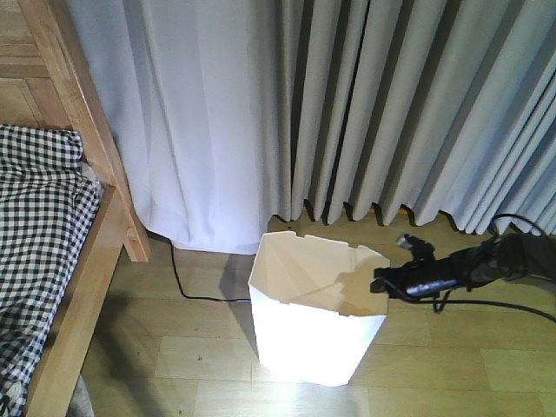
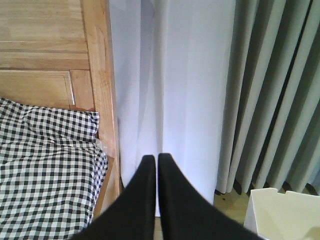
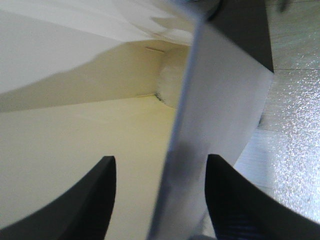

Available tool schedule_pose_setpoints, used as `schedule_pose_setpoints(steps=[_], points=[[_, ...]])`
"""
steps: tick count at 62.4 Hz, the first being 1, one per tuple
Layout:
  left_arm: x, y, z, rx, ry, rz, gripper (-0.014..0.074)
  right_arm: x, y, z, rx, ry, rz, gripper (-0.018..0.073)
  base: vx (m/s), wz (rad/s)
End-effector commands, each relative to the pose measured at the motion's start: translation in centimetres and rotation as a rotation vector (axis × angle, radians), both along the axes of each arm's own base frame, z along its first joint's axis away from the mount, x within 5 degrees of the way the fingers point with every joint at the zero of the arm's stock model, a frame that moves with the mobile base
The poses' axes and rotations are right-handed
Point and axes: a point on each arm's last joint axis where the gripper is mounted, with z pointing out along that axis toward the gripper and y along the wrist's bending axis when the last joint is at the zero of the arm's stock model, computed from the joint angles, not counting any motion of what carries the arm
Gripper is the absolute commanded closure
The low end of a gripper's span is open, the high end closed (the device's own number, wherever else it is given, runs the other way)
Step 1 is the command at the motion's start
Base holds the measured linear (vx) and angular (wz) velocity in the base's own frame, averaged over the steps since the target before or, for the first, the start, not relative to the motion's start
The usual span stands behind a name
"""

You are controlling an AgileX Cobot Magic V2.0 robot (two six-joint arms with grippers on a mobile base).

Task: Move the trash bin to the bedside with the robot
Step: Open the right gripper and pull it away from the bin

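The white faceted plastic trash bin [image 1: 317,317] sits on the wood floor by the grey curtains [image 1: 408,104], a bit right of the light wooden bed with checked bedding [image 1: 52,234]. The right gripper [image 3: 160,167] straddles the bin's wall, jaws spread, not pinching it. The left gripper [image 2: 153,162] has its black fingers pressed together, holding nothing.

White trash bin [image 1: 317,339], cream inside; black-and-white checked bedding [image 1: 39,226] on a light wooden bed frame [image 1: 95,122]; grey curtains [image 1: 417,104]; black right end effector [image 3: 160,185].
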Motion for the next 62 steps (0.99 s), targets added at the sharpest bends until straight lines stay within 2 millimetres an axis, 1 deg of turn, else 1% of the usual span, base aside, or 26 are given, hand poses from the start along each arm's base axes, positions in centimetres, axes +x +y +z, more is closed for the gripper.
schedule_pose_setpoints(steps=[1, 9, 14, 18, 22, 28, 32, 37, 43, 44, 46, 49, 56, 57, 59, 62], points=[[0.1, 0.0, -0.3, -0.012, -0.055, 0.0, 0.0602, 2.3, -2.3, 4.6, 0.034, -0.044, -0.011, 0.0168, 0.0, 0.0], [0.1, 0.0, -0.3, -0.012, -0.055, 0.0, 0.0602, 1.4, -4.5, 6.6, 0.025, 0.007, -0.011, 0.0191, 0.0, 0.0], [0.1, 0.0, -0.3, -0.012, -0.055, 0.0, 0.0602, 0.9, -5.7, 8.4, -0.013, 0.013, 0.014, 0.0214, 0.0, 0.0], [0.1, 0.0, -0.3, -0.012, -0.055, 0.0, 0.0602, 0.8, -6.1, 10.3, -0.064, 0.004, 0.056, 0.0224, 0.0, 0.0], [0.1, 0.0, -0.3, -0.012, -0.055, 0.0, 0.0602, 0.9, -6.6, 12.6, -0.132, -0.02, 0.105, 0.0228, 0.0, 0.0], [0.1, 0.0, -0.3, -0.012, -0.055, 0.0, 0.0602, 1.1, -7.2, 16.7, -0.207, -0.043, 0.139, 0.0228, 0.0, 0.0], [0.1, 0.0, -0.3, -0.012, -0.055, 0.0, 0.0602, 1.2, -7.5, 19.8, -0.251, -0.059, 0.149, 0.0228, 0.0, 0.0], [0.1, 0.0, -0.3, -0.012, -0.055, 0.0, 0.0602, 1.4, -8.0, 24.3, -0.306, -0.078, 0.16, 0.0228, 0.0, 0.0], [0.1, 0.0, -0.3, -0.012, -0.055, 0.0, 0.0602, 1.2, -8.2, 30.3, -0.386, -0.111, 0.212, 0.0228, 0.0, 0.0], [0.1, 0.0, -0.3, -0.012, -0.055, 0.0, 0.0602, 1.1, -8.3, 31.6, -0.409, -0.119, 0.226, 0.0228, 0.0, 0.0], [0.1, 0.0, -0.3, -0.012, -0.055, 0.0, 0.0602, 1.0, -8.3, 33.2, -0.441, -0.129, 0.243, 0.0228, 0.0, 0.0], [0.1, 0.0, -0.3, -0.012, -0.055, 0.0, 0.0602, 0.6, -8.5, 36.5, -0.521, -0.148, 0.252, 0.0228, 0.0, 0.0], [0.1, 0.0, -0.3, -0.012, -0.055, 0.0, 0.0602, -0.4, -8.1, 43.4, -0.676, -0.23, 0.2, 0.0228, 0.0, 0.0], [0.1, 0.0, -0.3, -0.012, -0.055, 0.0, 0.0602, -0.7, -8.1, 44.6, -0.697, -0.251, 0.181, 0.0228, 0.0, 0.0], [0.1, 0.0, -0.3, -0.012, -0.055, 0.0, 0.0602, -1.0, -7.7, 46.4, -0.722, -0.289, 0.16, 0.0228, 0.0, 0.0], [0.1, 0.0, -0.3, -0.012, -0.055, 0.0, 0.0602, -2.0, -7.4, 49.8, -0.744, -0.365, 0.099, 0.0228, 0.0, 0.0]])
